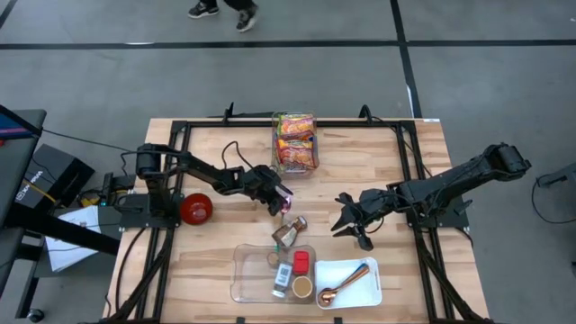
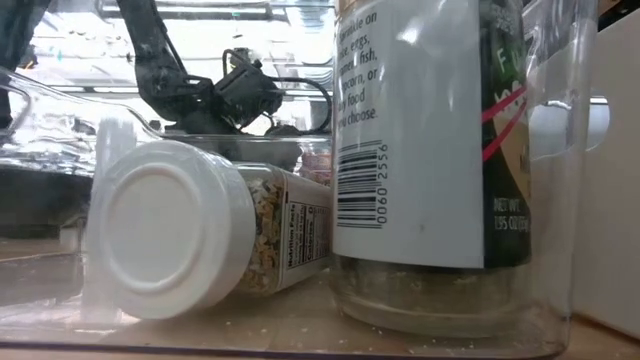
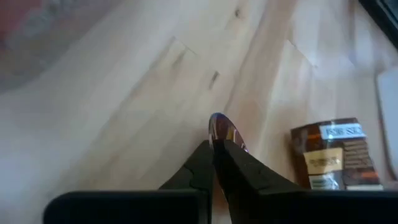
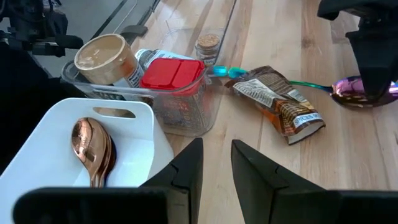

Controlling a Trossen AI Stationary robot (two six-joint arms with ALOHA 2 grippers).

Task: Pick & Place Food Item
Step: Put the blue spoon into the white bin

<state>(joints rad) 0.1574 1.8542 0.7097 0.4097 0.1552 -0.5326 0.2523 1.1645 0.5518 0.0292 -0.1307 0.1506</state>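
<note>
Nearest, at front edge of surface (image 1: 207, 270): clear container (image 1: 241, 270) and, just beside it on the right, white tray (image 1: 337, 270) with copper spoon (image 1: 346, 282) lying in it. Seen in container: white-lidded jar (image 2: 165, 240) on its side, tall labelled jar (image 2: 430, 150) upright next to it, also a red-lidded jar (image 4: 172, 73) and a tan-lidded jar (image 4: 102, 56). Just behind container, flat on the wood: brown food packet (image 1: 288, 232), apart from both grippers, not held. Behind packet: iridescent purple spoon (image 4: 360, 90), bowl on the wood, teal handle end passing behind the packet toward the container. Left gripper (image 3: 216, 149) down at that spoon, fingers clenched on the rim of its bowl. Right gripper (image 4: 216, 146) level with packet on its right side, well above bare wood behind the white tray, fingers released with a narrow gap and nothing between them. Off to the left, near left arm base: red bowl (image 1: 196, 208). Farther back, at centre of far edge: clear bin (image 1: 295, 142) filled with orange and yellow snack packs. Beyond surface: grey floor (image 1: 468, 81), and at the far limit of the overhead view a person's shoes (image 1: 220, 11).
</note>
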